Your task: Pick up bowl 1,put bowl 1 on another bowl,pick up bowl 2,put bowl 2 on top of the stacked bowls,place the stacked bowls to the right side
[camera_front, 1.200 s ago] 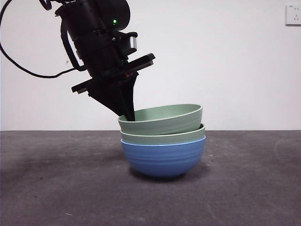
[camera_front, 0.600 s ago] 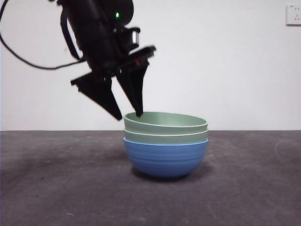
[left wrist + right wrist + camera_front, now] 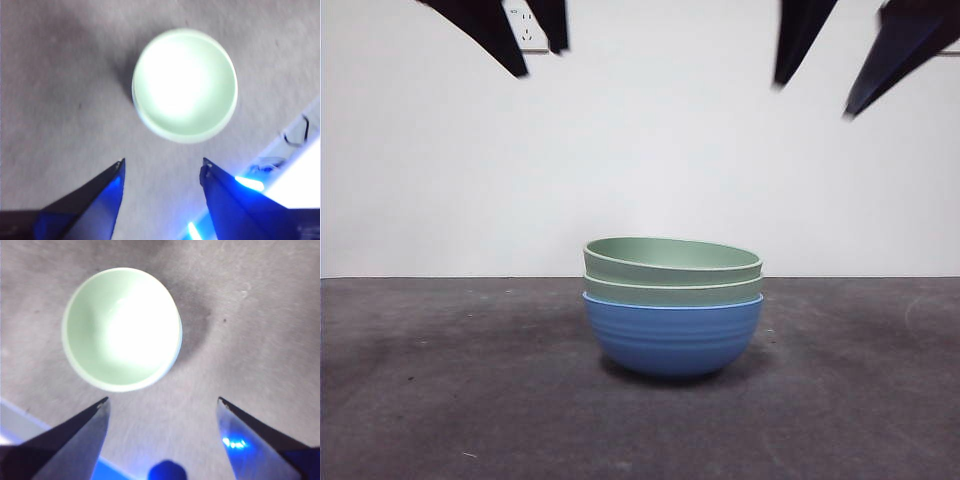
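Three bowls stand nested in the middle of the table: the blue bowl (image 3: 672, 340) at the bottom, a pale green bowl (image 3: 672, 293) in it, and a second pale green bowl (image 3: 672, 260) on top, sitting tilted, its left side higher. Both wrist views look down into the top green bowl (image 3: 185, 85) (image 3: 121, 329). My left gripper (image 3: 540, 60) (image 3: 163, 162) hangs open high above the stack, off to its left. At the same height on the other side, my right gripper (image 3: 813, 100) (image 3: 162, 400) is open too. Neither touches a bowl.
The dark grey table (image 3: 440, 400) runs to both sides of the stack, with a white wall behind. A wall socket (image 3: 525, 30) shows between the left gripper's jaws.
The gripper at the top bowl's left rim let go and rose to the top left. The top bowl settled tilted, its left side higher. A second gripper has appeared at the top right.
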